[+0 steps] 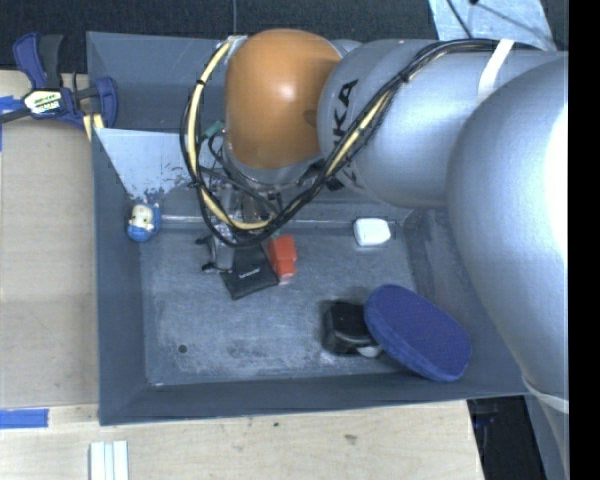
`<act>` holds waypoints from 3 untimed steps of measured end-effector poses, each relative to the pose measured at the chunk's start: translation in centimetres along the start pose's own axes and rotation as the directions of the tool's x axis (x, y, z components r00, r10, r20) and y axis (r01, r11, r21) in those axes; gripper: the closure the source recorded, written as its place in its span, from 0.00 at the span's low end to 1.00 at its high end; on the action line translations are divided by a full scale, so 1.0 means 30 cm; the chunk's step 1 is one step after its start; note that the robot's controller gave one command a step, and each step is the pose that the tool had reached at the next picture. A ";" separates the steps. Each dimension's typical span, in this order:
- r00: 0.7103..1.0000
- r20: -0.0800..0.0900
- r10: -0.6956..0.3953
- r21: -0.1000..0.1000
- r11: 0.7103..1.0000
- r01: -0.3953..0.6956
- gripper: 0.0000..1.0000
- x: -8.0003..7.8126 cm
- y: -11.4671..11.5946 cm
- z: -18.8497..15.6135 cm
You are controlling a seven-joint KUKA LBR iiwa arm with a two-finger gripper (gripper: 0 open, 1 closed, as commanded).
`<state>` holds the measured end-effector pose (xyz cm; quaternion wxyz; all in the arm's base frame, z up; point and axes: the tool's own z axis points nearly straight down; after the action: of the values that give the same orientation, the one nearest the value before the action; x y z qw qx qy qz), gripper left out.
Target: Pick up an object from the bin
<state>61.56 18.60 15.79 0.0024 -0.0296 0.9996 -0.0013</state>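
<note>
One orange block (pixel 282 256) lay just beside the pincer (pixel 242 266), on the view's right; its opening could not be told

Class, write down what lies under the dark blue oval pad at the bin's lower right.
A black rounded object pokes out at the left edge of the dark blue oval pad. The rest of it is covered, so its full shape cannot be told.
</note>
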 end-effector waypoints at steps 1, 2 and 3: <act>0.966 -0.005 0.259 0.002 0.966 -0.259 0.00 -0.006 -0.247 0.113; 0.831 -0.005 0.557 0.001 0.831 -0.557 0.00 0.027 -0.264 0.166; 0.937 -0.005 0.350 0.000 0.937 -0.350 0.00 0.021 -0.256 0.294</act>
<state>61.43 10.89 6.98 0.0000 0.1486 0.9889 -0.0006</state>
